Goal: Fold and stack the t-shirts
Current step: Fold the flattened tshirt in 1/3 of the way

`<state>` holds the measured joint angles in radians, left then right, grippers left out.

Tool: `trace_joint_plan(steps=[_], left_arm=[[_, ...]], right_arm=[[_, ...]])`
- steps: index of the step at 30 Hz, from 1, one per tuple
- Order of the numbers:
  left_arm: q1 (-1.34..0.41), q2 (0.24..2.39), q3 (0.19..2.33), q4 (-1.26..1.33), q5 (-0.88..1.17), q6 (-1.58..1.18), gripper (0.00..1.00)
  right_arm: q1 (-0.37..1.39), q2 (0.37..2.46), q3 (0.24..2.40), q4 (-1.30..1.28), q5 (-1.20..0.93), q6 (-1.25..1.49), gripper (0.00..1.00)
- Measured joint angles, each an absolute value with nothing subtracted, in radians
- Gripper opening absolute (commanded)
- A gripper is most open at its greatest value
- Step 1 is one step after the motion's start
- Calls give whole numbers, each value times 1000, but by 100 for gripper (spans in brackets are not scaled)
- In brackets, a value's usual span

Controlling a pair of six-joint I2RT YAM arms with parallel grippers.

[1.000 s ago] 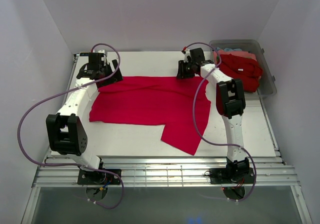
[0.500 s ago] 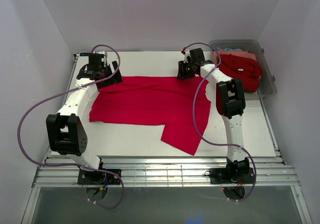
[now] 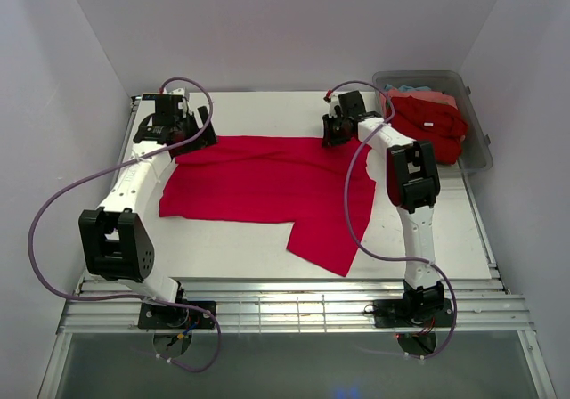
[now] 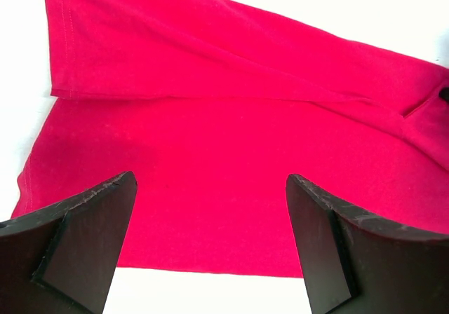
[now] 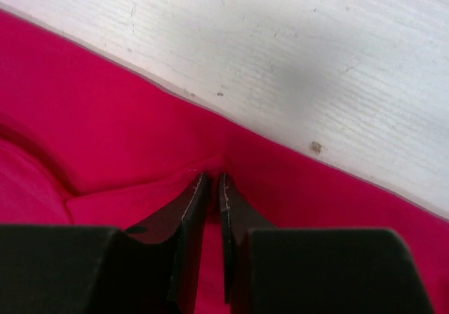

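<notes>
White arms [image 3: 134,179], black joints [image 3: 116,243], purple cables [image 3: 185,80], dark fingers [image 4: 77,244]

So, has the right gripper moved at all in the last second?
Yes, slightly. The right gripper has lowered toward the table while closing on the red t-shirt's far edge.

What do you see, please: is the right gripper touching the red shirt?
Touching: the right wrist view shows the right gripper shut on a raised fold of the red shirt.

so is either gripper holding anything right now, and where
The right gripper pinches the red t-shirt at its far edge. The left gripper is open and holds nothing.
</notes>
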<state>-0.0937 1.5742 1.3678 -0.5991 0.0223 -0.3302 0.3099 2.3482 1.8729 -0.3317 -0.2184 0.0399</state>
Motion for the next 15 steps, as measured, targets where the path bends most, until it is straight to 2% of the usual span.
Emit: trace_joint_plan(steps=[9,15], left_arm=[[-94,1540,1354,-599,22,-331,98],[-94,1526,1335,-601,23,-334,98]], right_arm=[[331,2298,1827,-340,-174,31,16],[356,2191,1750,-342,-155,6,16]])
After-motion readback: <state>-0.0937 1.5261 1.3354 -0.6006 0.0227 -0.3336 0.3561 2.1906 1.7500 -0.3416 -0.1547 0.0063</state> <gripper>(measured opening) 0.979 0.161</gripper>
